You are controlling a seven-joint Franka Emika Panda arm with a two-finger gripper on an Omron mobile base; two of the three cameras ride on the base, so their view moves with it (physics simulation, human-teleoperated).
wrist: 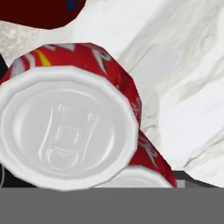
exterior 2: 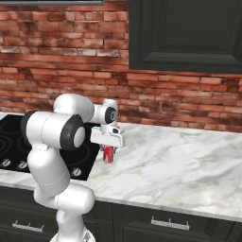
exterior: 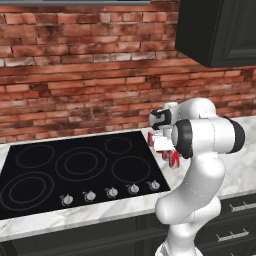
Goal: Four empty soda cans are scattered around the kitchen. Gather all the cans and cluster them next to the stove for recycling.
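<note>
Three red cans stand by the stove, and the pincer is right above one.

One big black stove (exterior: pixel 75 172) lies flat in the white tabletop (exterior 2: pixel 179 165), with five little knobs (exterior: pixel 112 192) along its front. One pincer (exterior 2: pixel 108 142) points straight down, just past the stove's right edge. A soda can (exterior 2: pixel 109 154) stands upright under it, and the pincer looks clamped on it. In the hand view I count a second can (wrist: pixel 148 168) touching the first, plus a dark red third can.

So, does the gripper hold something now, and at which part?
It cannot be told. The gripper sits over a can beside the stove, but its fingers are hidden.
</note>
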